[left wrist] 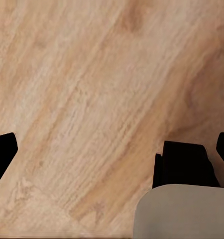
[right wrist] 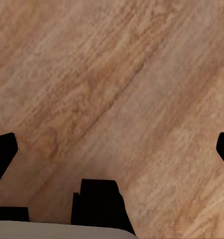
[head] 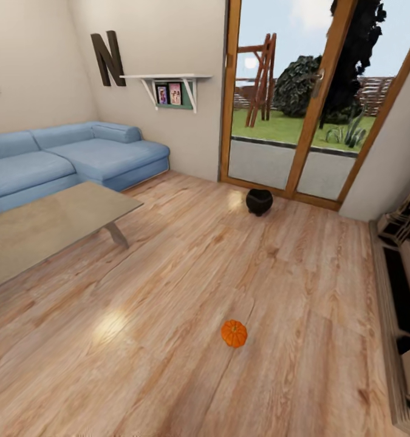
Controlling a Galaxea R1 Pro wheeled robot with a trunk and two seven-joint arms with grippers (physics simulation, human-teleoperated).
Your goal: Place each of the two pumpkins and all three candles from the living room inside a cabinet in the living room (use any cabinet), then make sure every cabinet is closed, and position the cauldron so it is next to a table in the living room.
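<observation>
Ribbed orange pumpkin (head: 234,333) on glossy wood-plank floor (head: 168,340).

A home living room: a blue corner sofa (head: 71,159), a low table (head: 47,221), wood floor (head: 186,285), a glass garden door (head: 302,97), and seemingly framed photos (head: 169,94) on a wall shelf (head: 168,77).

A pumpkin (head: 234,333) sits alone on the floor (head: 168,315), the cauldron (head: 259,201) well beyond it before the glass door (head: 296,103). Table (head: 47,224) and sofa (head: 65,158) stand left, shelving (head: 408,291) right. Each pincer, left (left wrist: 112,144) and right (right wrist: 112,144), hangs over bare floor.
</observation>
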